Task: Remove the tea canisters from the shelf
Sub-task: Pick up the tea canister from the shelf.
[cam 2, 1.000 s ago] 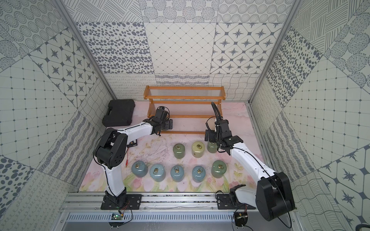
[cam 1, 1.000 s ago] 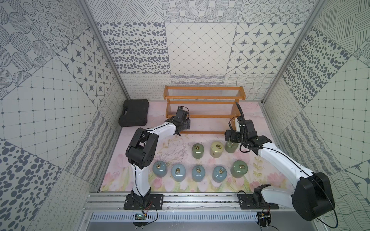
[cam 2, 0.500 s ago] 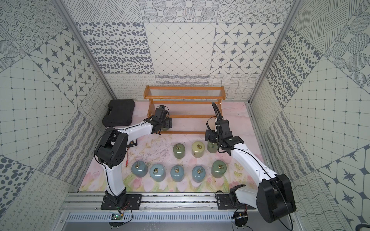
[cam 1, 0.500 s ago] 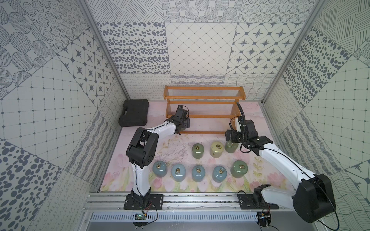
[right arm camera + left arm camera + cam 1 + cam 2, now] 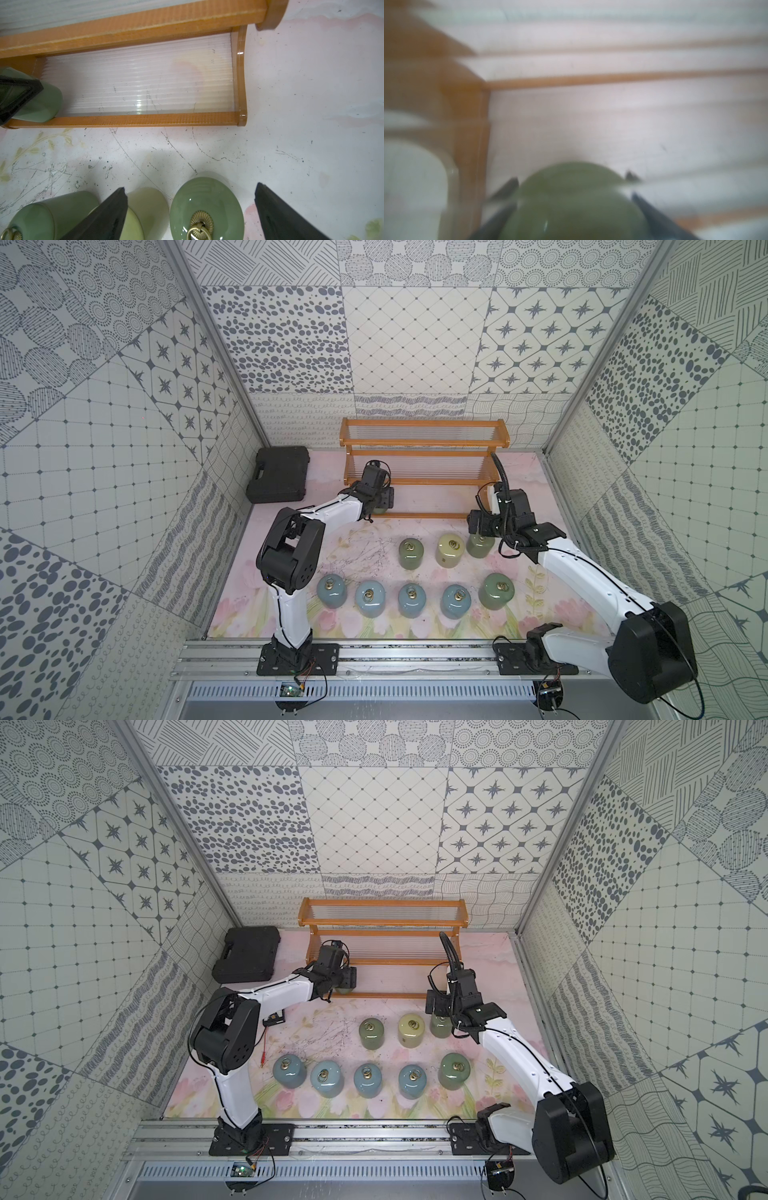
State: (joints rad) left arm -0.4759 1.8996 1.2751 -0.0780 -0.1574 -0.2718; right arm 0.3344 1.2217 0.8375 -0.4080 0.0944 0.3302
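At the front left corner of the shelf [image 5: 424,442], the left gripper [image 5: 572,177] has narrowed around the last green jar [image 5: 575,207] — grip too blurred to tell; the right gripper [image 5: 190,187] stays wide over another green jar [image 5: 205,203] — eight already off.

Showed glossy ceramic on the canisters [image 5: 205,207], ribbed brassy metal on a ring pull [image 5: 200,226], lacquered wood on the shelf [image 5: 124,120] around clear ribbed plastic slats [image 5: 135,83], matt black plastic on the case [image 5: 277,480], and scratches on the smooth tabletop [image 5: 291,145].
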